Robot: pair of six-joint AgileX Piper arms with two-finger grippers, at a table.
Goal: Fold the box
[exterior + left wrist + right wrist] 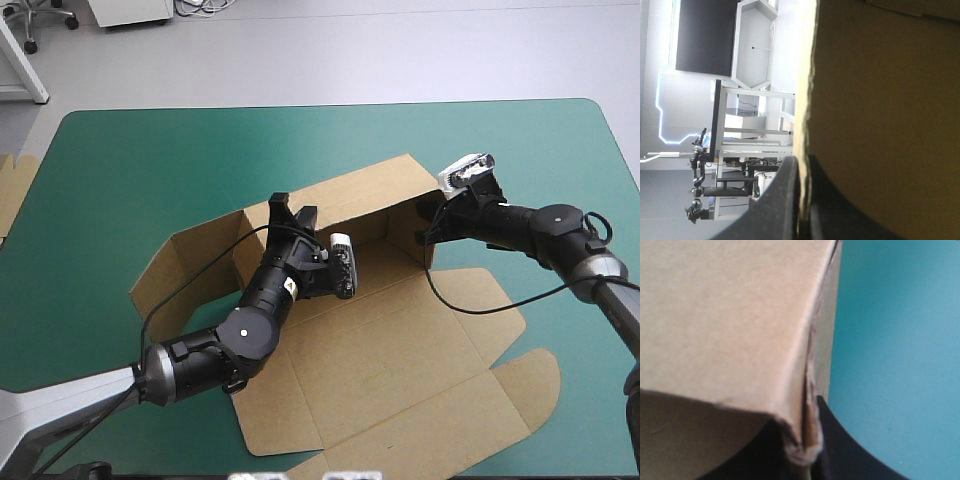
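The brown box [400,350] lies as a cut sheet on the teal-green cover, its back wall [350,195] raised upright. My left gripper [292,215] is shut on the top edge of that raised wall, left of its middle; in the left wrist view the board edge [804,125] runs up from between the black fingers [775,200]. My right gripper [430,222] is shut on the wall's right corner, where a side flap bends forward. In the right wrist view the creased board corner [807,440] sits pinched between the fingers [850,450].
A left side flap [185,262] of the box stands half raised. The lid panel and a rounded tab [530,380] lie flat toward the table's front. More brown board [12,190] shows at the table's left edge.
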